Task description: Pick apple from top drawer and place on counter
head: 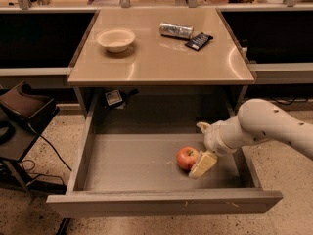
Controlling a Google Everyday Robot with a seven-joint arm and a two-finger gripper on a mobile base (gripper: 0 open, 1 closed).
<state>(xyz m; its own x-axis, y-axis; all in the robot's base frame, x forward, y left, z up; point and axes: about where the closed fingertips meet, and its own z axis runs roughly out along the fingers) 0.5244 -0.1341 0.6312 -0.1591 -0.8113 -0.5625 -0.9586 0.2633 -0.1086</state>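
The apple, red-orange with a yellowish patch, lies on the grey floor of the open top drawer, right of its middle. My gripper reaches into the drawer from the right on a white arm and is open. One pale finger lies against the apple's right side. The other finger sits farther back, apart from the apple. The tan counter is above the drawer.
On the counter stand a pale bowl, a silver can on its side and a dark packet. A small tag hangs under the counter. A dark chair is at the left. The drawer front is nearest.
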